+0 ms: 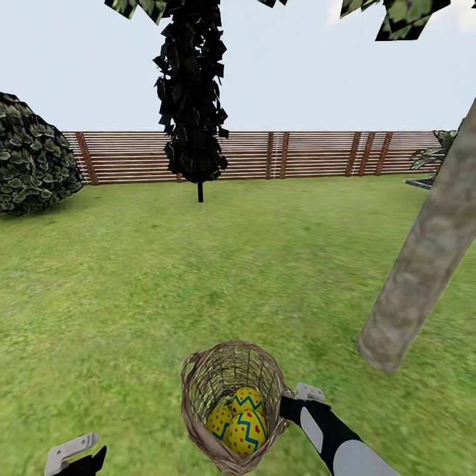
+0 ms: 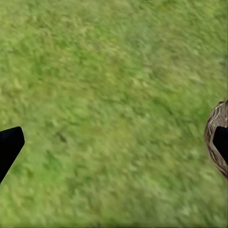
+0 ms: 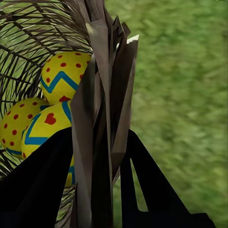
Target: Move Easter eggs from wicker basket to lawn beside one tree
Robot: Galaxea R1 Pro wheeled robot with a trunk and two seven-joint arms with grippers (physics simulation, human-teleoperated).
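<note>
Open lawn (image 1: 165, 284) ahead and to your left, nothing on it up to the cypress (image 1: 192, 99) and shrub (image 1: 33, 158). Trunk (image 1: 423, 264) blocks your right side, near the basket (image 1: 231, 396). Your right gripper (image 3: 102, 156) clamps the rim; eggs (image 1: 244, 420) fill the bottom.

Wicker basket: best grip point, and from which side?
The rim wall on its right side. The right gripper already straddles the wicker basket there, one finger inside by the Easter eggs, one outside. The thin open-weave wall fits between the fingers. The left gripper hangs free over the lawn.
</note>
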